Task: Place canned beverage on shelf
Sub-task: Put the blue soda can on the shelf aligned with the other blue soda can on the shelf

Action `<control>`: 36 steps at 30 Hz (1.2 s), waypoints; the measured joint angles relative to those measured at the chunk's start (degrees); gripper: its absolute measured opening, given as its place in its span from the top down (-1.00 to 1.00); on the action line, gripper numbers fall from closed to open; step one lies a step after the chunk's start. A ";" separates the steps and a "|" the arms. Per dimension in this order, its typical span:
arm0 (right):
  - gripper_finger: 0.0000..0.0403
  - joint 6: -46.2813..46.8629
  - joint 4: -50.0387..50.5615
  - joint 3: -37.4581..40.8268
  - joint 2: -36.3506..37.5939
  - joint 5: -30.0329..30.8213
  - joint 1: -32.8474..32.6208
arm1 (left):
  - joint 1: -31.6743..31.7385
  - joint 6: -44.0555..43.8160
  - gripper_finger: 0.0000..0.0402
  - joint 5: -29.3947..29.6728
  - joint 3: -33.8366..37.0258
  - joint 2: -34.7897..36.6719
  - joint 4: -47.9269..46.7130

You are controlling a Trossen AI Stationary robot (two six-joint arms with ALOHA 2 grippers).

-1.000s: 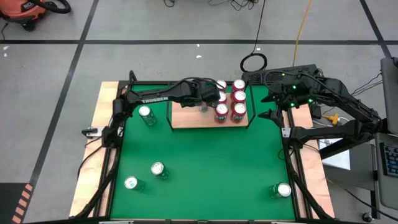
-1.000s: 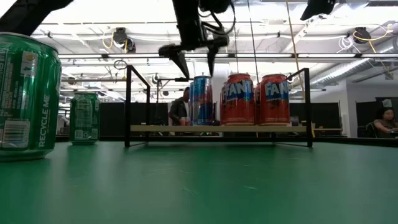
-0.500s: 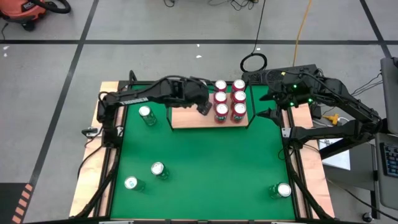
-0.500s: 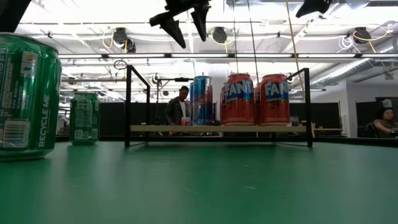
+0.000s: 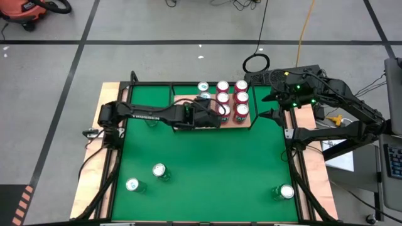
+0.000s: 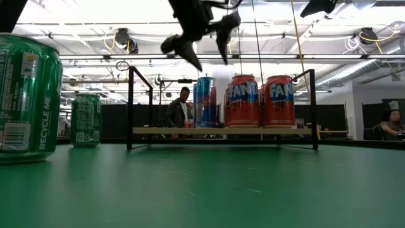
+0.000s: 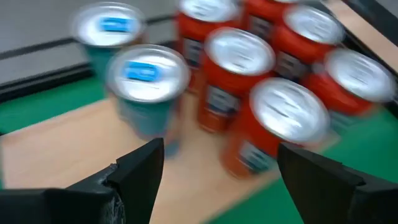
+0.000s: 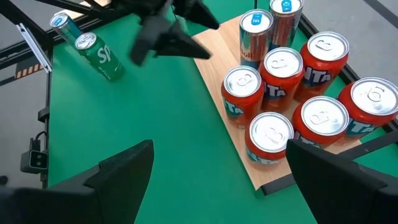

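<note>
Green tabletop (image 5: 207,169): my left gripper (image 5: 212,119) is hovering wide open, empty, above light-wood black-railed shelf (image 5: 188,120), red cans (image 5: 241,111) at 3 o'clock.

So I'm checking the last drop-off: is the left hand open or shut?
Open. The left hand hangs above the shelf with its fingers spread apart and nothing between them; the cans stand below.

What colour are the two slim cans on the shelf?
Blue and silver slim cans, with blue tabs; clearest in the right wrist view.
</note>
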State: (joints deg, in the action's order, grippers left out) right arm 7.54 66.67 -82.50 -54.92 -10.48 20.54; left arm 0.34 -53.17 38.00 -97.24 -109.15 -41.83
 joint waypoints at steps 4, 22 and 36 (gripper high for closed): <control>-0.77 -0.57 0.00 0.00 0.00 0.00 -0.01 | 0.92 -4.85 -0.54 5.84 2.02 0.00 1.20; -0.77 -2.24 -0.17 0.00 -1.80 0.16 0.00 | 4.48 -6.24 -0.54 4.55 5.23 -0.02 4.54; -0.77 -2.27 -0.22 0.00 -2.27 0.17 0.00 | 4.92 -9.79 -0.54 4.96 5.23 -0.02 3.54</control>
State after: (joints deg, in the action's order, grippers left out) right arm 5.27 66.46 -82.50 -57.19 -10.31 20.54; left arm 5.26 -62.95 42.95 -92.01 -109.16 -38.29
